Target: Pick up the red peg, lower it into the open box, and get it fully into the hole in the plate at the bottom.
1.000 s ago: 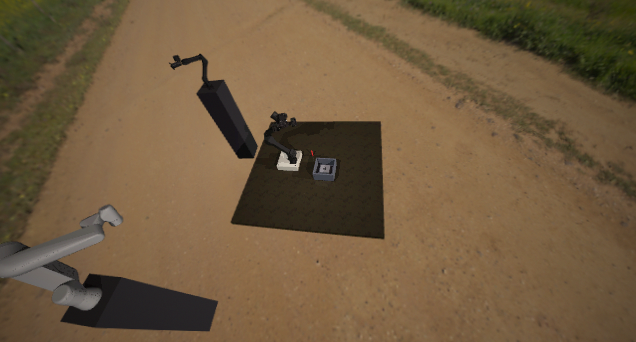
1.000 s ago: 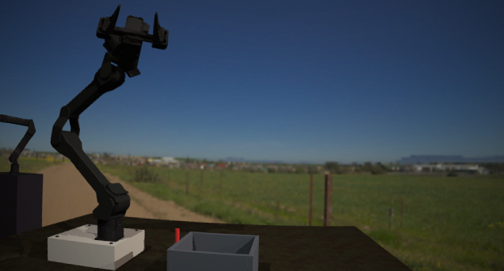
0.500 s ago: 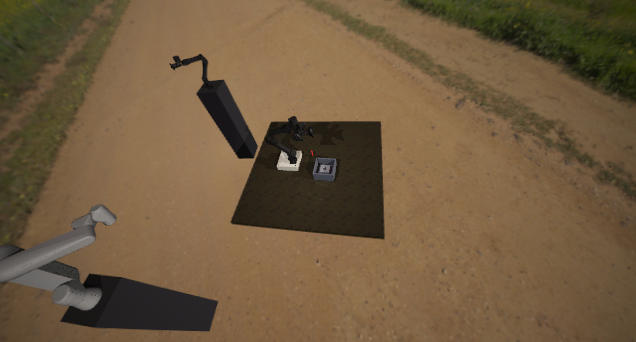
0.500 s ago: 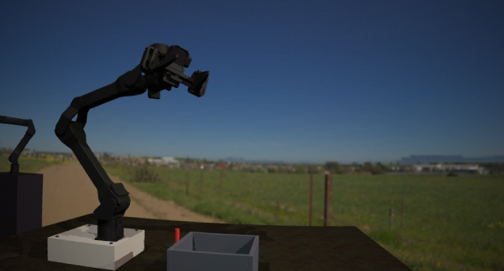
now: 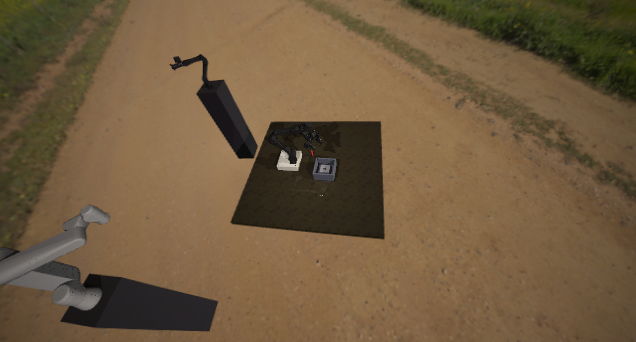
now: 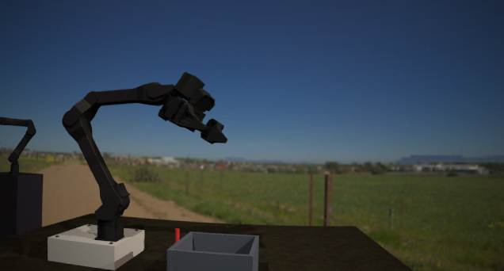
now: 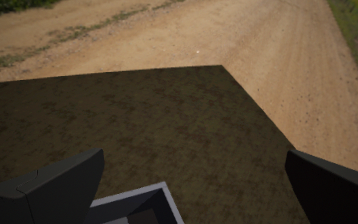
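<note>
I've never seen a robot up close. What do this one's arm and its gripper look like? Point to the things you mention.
The arm [image 6: 92, 154] is black all over, with slim straight links and chunky, rounded joints. The gripper [image 5: 316, 143] [image 6: 215, 135] [image 7: 196, 159] is black too, with two wedge-shaped fingers tapering towards their tips.

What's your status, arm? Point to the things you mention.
Gripper [image 5: 316, 142] [image 6: 215, 135] [image 7: 196, 159] open, empty, raised above the table. Red peg [image 5: 312, 153] [image 6: 177, 235] upright outside the open box [image 5: 325, 177] [image 6: 214, 261] [image 7: 172, 202]. Nothing seen blocking the peg.
</note>
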`<state>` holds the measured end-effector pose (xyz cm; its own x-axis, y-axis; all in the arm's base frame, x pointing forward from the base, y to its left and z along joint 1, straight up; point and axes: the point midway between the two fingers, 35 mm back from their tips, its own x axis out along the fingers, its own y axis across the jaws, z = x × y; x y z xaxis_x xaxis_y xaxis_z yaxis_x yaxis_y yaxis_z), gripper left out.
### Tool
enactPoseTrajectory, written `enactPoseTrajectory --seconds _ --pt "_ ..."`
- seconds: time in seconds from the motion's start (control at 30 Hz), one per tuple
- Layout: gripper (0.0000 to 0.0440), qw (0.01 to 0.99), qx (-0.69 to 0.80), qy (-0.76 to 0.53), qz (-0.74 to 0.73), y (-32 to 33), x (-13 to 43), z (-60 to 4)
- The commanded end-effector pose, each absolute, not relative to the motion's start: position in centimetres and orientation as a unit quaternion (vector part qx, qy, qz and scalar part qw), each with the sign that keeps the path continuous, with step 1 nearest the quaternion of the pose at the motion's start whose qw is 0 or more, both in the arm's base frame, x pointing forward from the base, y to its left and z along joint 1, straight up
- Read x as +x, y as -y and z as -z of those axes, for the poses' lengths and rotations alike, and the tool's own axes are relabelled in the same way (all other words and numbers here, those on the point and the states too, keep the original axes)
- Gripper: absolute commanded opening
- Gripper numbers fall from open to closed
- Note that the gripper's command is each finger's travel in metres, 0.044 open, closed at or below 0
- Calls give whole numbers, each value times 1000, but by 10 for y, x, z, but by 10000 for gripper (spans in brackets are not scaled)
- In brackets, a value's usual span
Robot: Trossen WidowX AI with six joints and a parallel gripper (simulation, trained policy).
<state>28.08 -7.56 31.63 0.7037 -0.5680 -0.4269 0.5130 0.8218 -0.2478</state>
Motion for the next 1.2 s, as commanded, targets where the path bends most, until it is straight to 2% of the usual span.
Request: enactPoseTrajectory --seconds 0.0,0.6,1.17 --pt "440 909 -31 -316 270 57 281 -277" --pt "440 794 93 -541 263 -29 227 -170" --pt "440 686 126 -639 325 -87 174 -109"
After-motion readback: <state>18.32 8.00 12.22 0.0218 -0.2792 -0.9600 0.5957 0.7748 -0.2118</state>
